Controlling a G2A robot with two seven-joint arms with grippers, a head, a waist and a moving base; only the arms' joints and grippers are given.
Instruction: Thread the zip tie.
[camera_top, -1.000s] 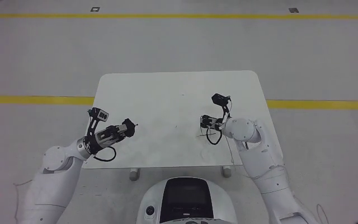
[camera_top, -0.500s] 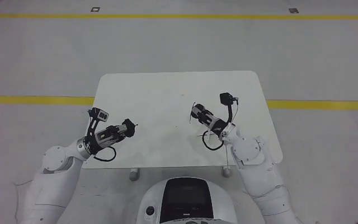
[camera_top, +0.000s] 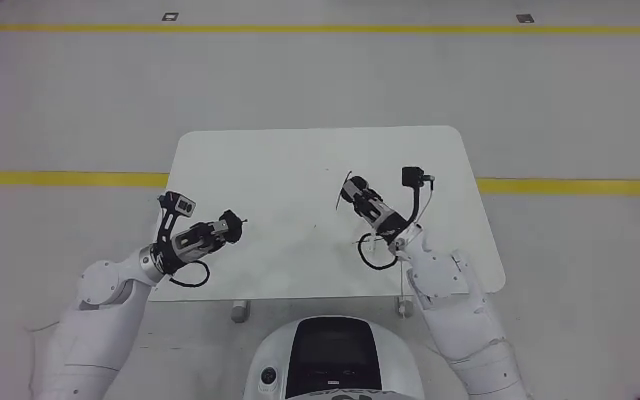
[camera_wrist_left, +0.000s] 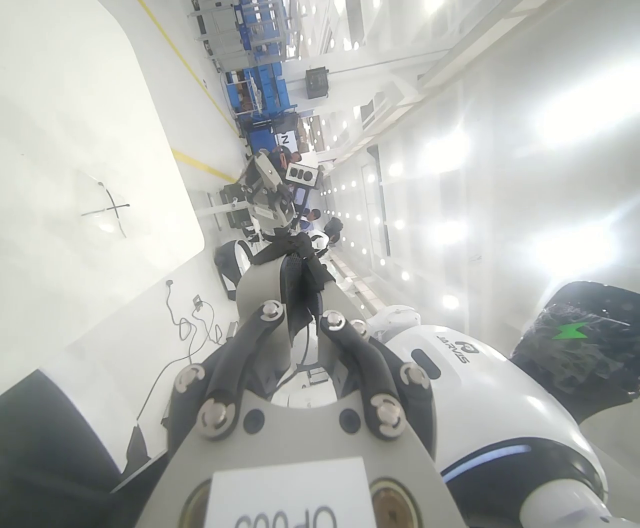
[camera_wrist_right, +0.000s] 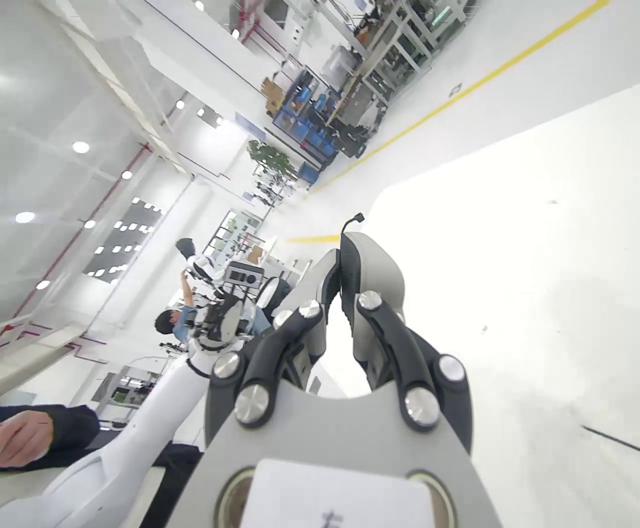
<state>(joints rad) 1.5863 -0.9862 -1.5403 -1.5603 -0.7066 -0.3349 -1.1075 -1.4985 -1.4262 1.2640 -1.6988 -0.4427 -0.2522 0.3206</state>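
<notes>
**Item 1, right pincer** (camera_wrist_right: 343, 250): grey fingers with black ribbed pads, pressed together on item 2.

**Item 2, zip tie** (camera_wrist_right: 358, 217): a thin black plastic strip. Its small square head pokes just past the fingertips, and in the top view the strand runs across the pincer's tip, over the table's right half.

**Item 3, left pincer** (camera_wrist_left: 296, 265): the same build, pads together. Whether anything is pinched between them cannot be told. It sits at the table's near left edge, well apart from item 1.

**Item 4, white table with rounded corners** (camera_top: 280, 160): a few thin dark strands lie crossed on it in the left wrist view, too small to identify.

**Progress (judged):** early.
- Done: the tie is gripped near its head.
- Not yet done: no loop shows, and the tail has not met the head.
- Left to do: bring the pincers together, line up the tail and feed it through.
</notes>
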